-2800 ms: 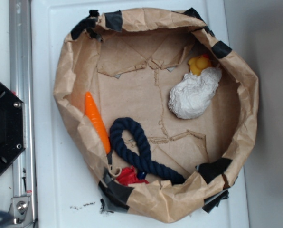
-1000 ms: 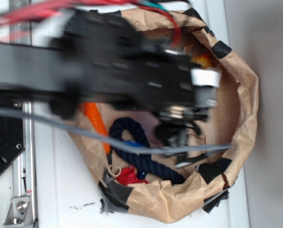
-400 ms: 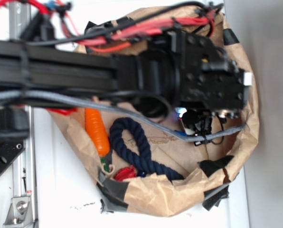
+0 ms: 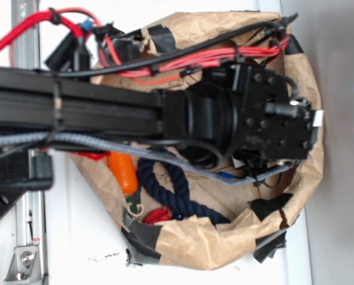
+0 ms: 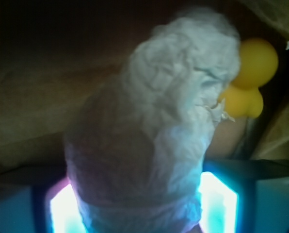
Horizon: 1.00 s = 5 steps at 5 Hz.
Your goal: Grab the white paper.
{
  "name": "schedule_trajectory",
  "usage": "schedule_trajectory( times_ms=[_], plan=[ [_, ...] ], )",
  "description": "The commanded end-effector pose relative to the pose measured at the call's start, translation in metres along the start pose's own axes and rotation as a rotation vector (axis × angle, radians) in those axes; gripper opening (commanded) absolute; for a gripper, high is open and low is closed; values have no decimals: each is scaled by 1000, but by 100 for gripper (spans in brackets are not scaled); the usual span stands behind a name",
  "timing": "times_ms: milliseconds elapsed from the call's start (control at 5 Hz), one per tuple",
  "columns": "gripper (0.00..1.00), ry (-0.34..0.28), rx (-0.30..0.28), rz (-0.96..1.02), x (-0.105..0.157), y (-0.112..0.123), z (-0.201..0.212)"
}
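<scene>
In the wrist view the white paper point(image 5: 159, 126), a crumpled lumpy wad, fills the middle and stands between my two glowing fingers. My gripper point(image 5: 140, 206) is open, with one pad point(image 5: 64, 211) at the wad's left side and the other at its right, both close against it. A small yellow rubber duck point(image 5: 248, 80) sits just behind the wad at the right. In the exterior view my black wrist block point(image 4: 266, 127) hangs over the right side of the brown paper bag point(image 4: 195, 243) and hides the paper and the jaws.
Inside the bag lie an orange carrot toy point(image 4: 122, 171) at the left, a dark blue rope loop point(image 4: 171, 190) in the lower middle, and a red item point(image 4: 156, 215) near the front wall. The bag's taped walls rise around the gripper. A metal rail point(image 4: 25, 237) runs along the left.
The arm swung in over the bag, moved right and came down over the white paper. The paper and duck are now covered in the exterior view.
</scene>
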State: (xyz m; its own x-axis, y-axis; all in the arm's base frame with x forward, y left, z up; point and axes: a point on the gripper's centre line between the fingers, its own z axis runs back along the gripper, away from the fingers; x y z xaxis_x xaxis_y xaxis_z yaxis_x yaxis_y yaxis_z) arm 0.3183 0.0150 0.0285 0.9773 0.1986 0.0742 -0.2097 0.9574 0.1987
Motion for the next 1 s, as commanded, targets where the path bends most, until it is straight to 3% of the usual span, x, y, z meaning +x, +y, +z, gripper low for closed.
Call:
schedule_trajectory(
  times_ms=[0, 400, 600, 800],
  plan=[
    [0, -19, -88, 21, -7, 14, 20],
    [0, -27, -188, -59, -43, 30, 93],
    [0, -93, -208, -116, -56, 29, 135],
    [0, -119, -233, -129, -58, 28, 158]
  ],
)
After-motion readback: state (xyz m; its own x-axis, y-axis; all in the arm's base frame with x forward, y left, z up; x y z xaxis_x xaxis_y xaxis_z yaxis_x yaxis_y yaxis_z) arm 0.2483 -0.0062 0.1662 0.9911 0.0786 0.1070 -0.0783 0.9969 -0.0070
